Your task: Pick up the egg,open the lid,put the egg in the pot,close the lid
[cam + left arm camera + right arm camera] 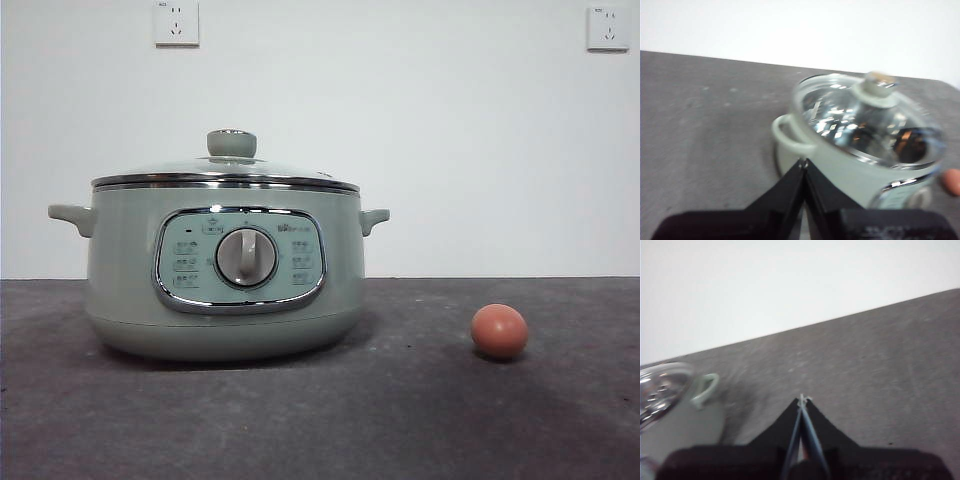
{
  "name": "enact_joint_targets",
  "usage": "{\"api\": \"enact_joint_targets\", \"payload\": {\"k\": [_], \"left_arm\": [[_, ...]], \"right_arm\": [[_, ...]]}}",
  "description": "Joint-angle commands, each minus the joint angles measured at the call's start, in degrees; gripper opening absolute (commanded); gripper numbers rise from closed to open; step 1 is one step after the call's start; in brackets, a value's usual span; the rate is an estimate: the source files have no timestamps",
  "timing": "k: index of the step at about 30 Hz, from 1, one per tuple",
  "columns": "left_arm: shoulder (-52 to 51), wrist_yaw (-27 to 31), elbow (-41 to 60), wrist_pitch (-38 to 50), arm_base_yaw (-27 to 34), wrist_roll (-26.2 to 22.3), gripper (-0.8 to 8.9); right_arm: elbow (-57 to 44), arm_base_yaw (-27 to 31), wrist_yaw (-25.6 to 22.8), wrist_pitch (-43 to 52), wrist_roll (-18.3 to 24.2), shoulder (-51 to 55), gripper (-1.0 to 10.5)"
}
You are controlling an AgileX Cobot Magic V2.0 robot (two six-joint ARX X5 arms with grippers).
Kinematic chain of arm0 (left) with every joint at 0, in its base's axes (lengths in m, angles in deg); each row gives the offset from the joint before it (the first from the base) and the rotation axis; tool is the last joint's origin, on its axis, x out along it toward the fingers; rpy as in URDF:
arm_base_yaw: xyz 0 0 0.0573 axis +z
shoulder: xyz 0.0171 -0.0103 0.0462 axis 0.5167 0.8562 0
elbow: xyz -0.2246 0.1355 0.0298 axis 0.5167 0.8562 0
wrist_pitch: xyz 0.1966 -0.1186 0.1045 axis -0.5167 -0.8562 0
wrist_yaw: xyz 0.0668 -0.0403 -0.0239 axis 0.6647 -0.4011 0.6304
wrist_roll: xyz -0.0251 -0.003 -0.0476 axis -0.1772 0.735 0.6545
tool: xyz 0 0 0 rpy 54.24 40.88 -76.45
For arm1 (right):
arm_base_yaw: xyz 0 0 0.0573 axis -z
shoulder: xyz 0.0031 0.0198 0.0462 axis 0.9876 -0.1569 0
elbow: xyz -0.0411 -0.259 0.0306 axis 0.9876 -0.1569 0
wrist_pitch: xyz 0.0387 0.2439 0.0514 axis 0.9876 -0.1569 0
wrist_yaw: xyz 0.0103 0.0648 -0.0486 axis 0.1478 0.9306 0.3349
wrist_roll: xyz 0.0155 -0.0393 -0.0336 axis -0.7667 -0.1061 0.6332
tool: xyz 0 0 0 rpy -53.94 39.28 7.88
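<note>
- Progress: none of the four steps is judged done; the egg (499,331) is seen resting on the grey table (400,420), well apart from the pot (225,270).
- Lid (228,172): shown seated on the pot rim, its knob (231,143) untouched.
- Left gripper (804,163): jaws are pressed together on nothing, held above the table near the pot's side handle (785,134).
- Right gripper (802,400): jaws are likewise closed and empty, over bare table beside the pot.
- Surroundings: two wall sockets (176,22) are noted behind; no obstacle is seen between egg and pot.
</note>
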Motion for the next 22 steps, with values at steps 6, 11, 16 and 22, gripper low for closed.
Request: {"api": "enact_joint_targets", "payload": {"k": [6, 11, 16, 22], "left_arm": [[9.01, -5.42, -15.87, -11.37, 0.17, -3.74, -0.06], [14.51, -5.62, -26.29, -21.38, 0.15, -9.18, -0.06], [18.29, -5.57, -33.22, -26.1, -0.09, -10.43, -0.06], [20.65, -6.19, -35.98, -28.26, -0.11, -10.4, -0.03]], "right_arm": [[19.85, 0.0, 7.43, -16.31, 9.77, -13.57, -0.1], [31.39, -0.02, 8.83, -28.33, 14.97, -20.98, -0.1], [38.25, -0.02, 9.03, -34.62, 17.7, -25.51, -0.1], [40.59, -0.02, 9.03, -36.92, 19.02, -27.61, 0.0]]}}
